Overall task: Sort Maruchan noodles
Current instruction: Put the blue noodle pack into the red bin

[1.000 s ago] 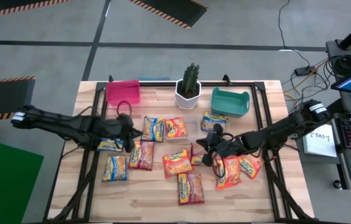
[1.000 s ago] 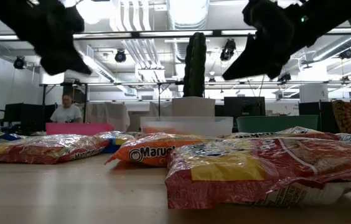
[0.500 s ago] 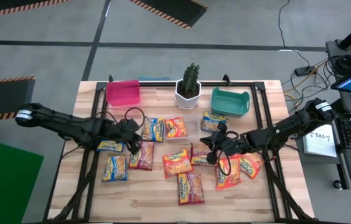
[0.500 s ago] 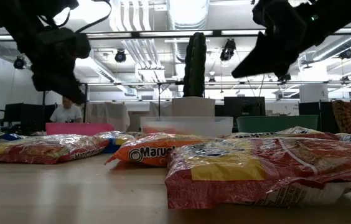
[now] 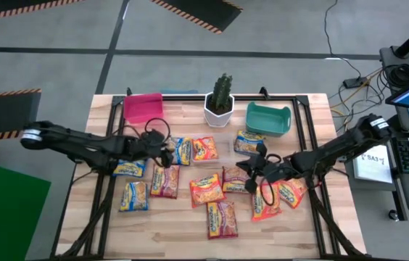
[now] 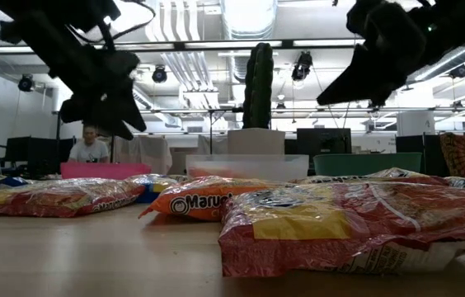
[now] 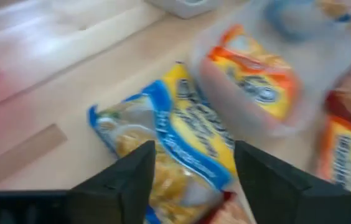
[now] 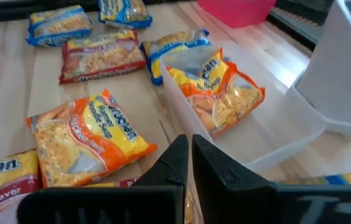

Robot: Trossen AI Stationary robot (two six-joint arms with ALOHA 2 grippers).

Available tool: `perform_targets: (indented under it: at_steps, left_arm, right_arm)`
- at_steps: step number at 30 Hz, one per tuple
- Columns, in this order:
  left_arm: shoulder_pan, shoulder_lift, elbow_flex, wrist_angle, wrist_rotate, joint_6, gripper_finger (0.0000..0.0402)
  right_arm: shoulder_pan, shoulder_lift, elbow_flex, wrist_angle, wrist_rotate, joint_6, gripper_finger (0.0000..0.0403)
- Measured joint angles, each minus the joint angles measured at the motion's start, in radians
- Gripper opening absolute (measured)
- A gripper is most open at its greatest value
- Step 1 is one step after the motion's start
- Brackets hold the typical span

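- The pink bin (image 5: 143, 107) sits at the desk's (image 5: 175, 232) far edge, to the left of the potted cactus (image 5: 220, 101).
- The left end effector (image 5: 165, 154) hovers left of and nearer than the cactus, its fingers (image 7: 126, 180) spread apart and holding nothing; directly under it lies a yellow-and-blue packet (image 7: 169, 143).
- That yellow-and-blue packet sits just left of a clear tray (image 8: 269, 134), which holds an orange packet (image 8: 216, 93) and lies just in front of the cactus.
- The other Maruchan noodles (image 5: 208, 190) lie scattered flat over the middle of the desk in front of the cactus, yellow-and-blue, orange and red ones mixed.
- The teal bin (image 5: 268, 118) stands just right of the cactus, with one packet (image 5: 248, 141) touching its near side.
- The right end effector (image 5: 251, 168) hangs above the packets right of and nearer than the cactus, fingers pressed together, empty.
- In the room behind, a person (image 6: 89, 148) sits far off.
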Motion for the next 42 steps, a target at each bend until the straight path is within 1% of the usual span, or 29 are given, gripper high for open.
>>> perform_targets:
  at_steps: [3, 7, 9, 15, 20, 24, 27, 31, 34, 37, 42]
  left_arm:
    - [0.036, 0.041, -0.008, 0.002, -0.004, -0.006, 0.0234]
    - [0.081, 0.101, -0.012, 0.004, -0.014, -0.022, 0.0248]
    - [0.098, 0.129, -0.013, 0.011, -0.014, -0.025, 0.0248]
    - [0.123, 0.223, -0.014, 0.101, -0.014, -0.016, 0.0247]
    - [0.126, 0.293, -0.014, 0.129, -0.014, -0.061, 0.0246]
    - [0.126, 0.347, -0.014, 0.173, -0.014, -0.067, 0.0245]
    - [0.126, 0.379, -0.014, 0.203, -0.020, -0.067, 0.0236]
    - [0.124, 0.397, -0.013, 0.220, -0.029, -0.068, 0.0207]
    - [0.123, 0.398, -0.013, 0.224, -0.031, -0.063, 0.0169]
    - [0.122, 0.395, -0.013, 0.216, -0.039, -0.058, 0.0118]
    - [0.121, 0.374, -0.013, 0.206, -0.039, -0.029, 0.0021]
  right_arm:
    - [0.000, -0.033, 0.000, -0.002, 0.000, -0.032, 0.0013]
    - [0.000, -0.069, 0.000, -0.003, -0.001, -0.054, 0.0013]
    - [0.000, -0.076, 0.000, -0.003, -0.001, -0.058, 0.0013]
    - [0.000, -0.078, -0.001, -0.025, -0.009, -0.060, 0.0013]
    - [0.000, -0.069, -0.001, -0.027, -0.009, -0.055, 0.0013]
    - [0.000, -0.068, -0.001, -0.022, -0.009, -0.049, 0.0013]
    - [0.000, -0.068, -0.001, -0.021, -0.009, -0.049, 0.0013]
    - [0.000, -0.068, -0.001, -0.019, -0.009, -0.048, 0.0013]
    - [0.000, -0.068, -0.001, -0.018, -0.009, -0.048, 0.0013]
    - [0.000, -0.068, -0.001, -0.018, -0.009, -0.049, 0.0013]
    - [0.000, -0.068, -0.001, -0.018, -0.009, -0.049, 0.0013]
